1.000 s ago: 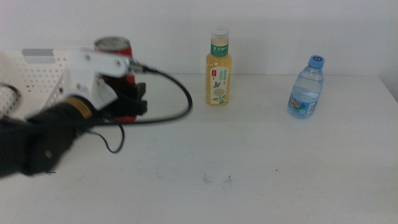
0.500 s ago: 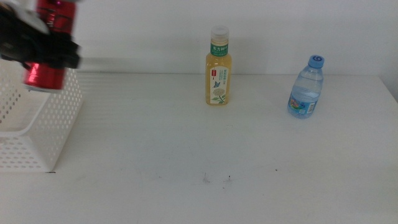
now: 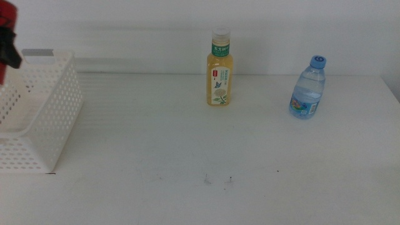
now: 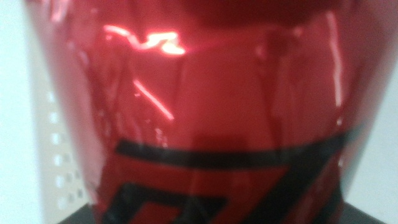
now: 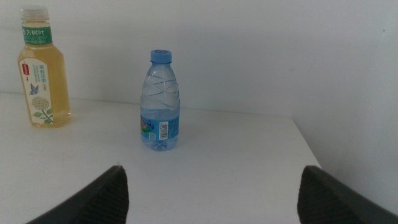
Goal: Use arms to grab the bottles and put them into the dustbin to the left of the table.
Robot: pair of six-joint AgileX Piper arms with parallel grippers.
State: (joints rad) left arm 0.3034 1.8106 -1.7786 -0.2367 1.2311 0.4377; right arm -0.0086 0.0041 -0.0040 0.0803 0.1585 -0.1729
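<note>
The white worktop (image 3: 187, 150) is lying broad and open across the middle view, carrying only a few tiny dark specks near its front edge; its far edge is meeting a pale wall, and wide bare room is stretching between the things on it. The white perforated dustbin (image 3: 44, 119) is sitting at the worktop's left side, cut by the picture's left edge, a grey tab showing on its far rim. The left pincer (image 3: 7, 53) is showing only as a dark sliver at that same edge, above the dustbin, gripping a red can (image 4: 205, 112) that is filling the left wrist view with black markings too blurred to read. The yellow tea bottle (image 3: 219, 67) is standing upright near the far edge, its green-white label carrying writing too small to read; the shorter water bottle (image 3: 307, 87), blue-capped, is standing upright well apart to its right, nearer the worktop's right edge. The right pincer (image 5: 211, 193) is waiting with jaws spread wide, facing both bottles.
</note>
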